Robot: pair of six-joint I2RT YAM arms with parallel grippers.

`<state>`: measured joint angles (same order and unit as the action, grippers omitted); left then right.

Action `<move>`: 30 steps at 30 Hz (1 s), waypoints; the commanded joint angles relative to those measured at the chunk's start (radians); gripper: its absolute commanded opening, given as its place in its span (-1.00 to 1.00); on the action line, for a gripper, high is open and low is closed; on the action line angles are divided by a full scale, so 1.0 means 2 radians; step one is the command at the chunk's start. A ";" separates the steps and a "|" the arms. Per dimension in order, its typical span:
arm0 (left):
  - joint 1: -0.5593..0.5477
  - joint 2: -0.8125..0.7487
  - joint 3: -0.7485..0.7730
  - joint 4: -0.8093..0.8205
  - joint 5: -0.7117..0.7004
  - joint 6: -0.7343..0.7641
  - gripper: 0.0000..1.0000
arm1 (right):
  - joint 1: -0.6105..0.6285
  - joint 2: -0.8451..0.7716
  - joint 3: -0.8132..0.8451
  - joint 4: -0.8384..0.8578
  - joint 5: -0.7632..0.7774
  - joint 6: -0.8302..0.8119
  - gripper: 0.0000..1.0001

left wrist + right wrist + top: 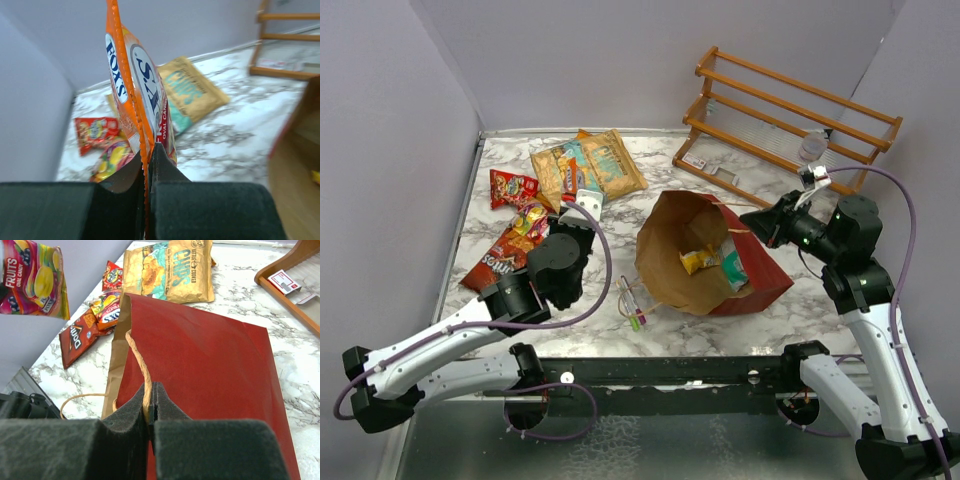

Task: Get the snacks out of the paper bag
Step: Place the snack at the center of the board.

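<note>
The paper bag (pixel 760 268), red outside and brown inside, is being held tipped on its side by its pinched string handle (pixel 142 371). A yellow packet (pixel 698 261) and a teal packet (pixel 732 266), perhaps more, are being left inside. An orange packet (pixel 135 85) is being held upright in the air. The chip bag (pixel 588 165), Doritos (pixel 492 265) and red packet (pixel 513 187) are being left flat, far left.

The white-and-grey marble-patterned counter (pixel 620 205) looks smooth, with a faint sheen. The large paper carrier bag (pixel 210 370) is matt red outside and dull brown kraft inside; its twisted string handle (pixel 137 357) is rough and fibrous. The orange crinkly foil packet (pixel 132 85) is glossy. The big tan-and-teal chip bag (pixel 170 270) looks matt. The pads of the left hand (pixel 146 157) and right hand (pixel 150 395) are matt black foam. The orange-brown slatted wooden rack (pixel 790 110) has a smooth satin finish.
</note>
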<state>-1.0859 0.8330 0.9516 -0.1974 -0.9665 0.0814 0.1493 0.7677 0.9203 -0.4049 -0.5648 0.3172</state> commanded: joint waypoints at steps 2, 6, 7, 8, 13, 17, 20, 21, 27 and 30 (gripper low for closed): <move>0.110 0.017 -0.022 0.050 -0.030 0.048 -1.00 | 0.001 0.001 -0.006 -0.001 0.011 -0.006 -0.98; 0.253 0.069 -0.003 0.001 0.062 -0.026 -1.00 | 0.001 0.001 -0.004 -0.003 0.010 -0.005 -0.98; 0.283 0.089 0.002 -0.003 0.064 -0.036 -1.00 | 0.001 0.000 -0.004 -0.004 0.012 -0.005 -0.97; 0.301 0.110 0.010 -0.006 0.065 -0.045 -1.00 | 0.001 -0.001 -0.004 -0.005 0.012 -0.006 -0.98; 0.393 0.187 0.054 -0.004 0.118 -0.133 -1.00 | 0.001 -0.001 -0.003 -0.004 0.011 -0.006 -0.97; 0.466 0.212 0.077 0.016 0.274 -0.222 -1.00 | 0.001 -0.002 -0.001 -0.006 0.011 -0.007 -0.98; 0.489 0.226 0.084 0.035 0.317 -0.264 -1.00 | 0.001 -0.004 -0.002 -0.007 0.012 -0.007 -0.98; 0.496 0.231 0.086 0.038 0.322 -0.276 -1.00 | 0.001 -0.005 -0.003 -0.007 0.013 -0.006 -0.98; 0.554 0.261 0.067 0.075 0.411 -0.376 -1.00 | 0.001 -0.004 -0.003 -0.006 0.012 -0.006 -0.98; 0.570 0.272 0.045 0.101 0.434 -0.396 -1.00 | 0.001 -0.002 -0.002 -0.005 0.010 -0.006 -0.98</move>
<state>0.0090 1.3598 1.0805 -0.1192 -0.2420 -0.5705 0.1497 0.7685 0.9184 -0.4053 -0.5648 0.3172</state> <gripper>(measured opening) 0.018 0.016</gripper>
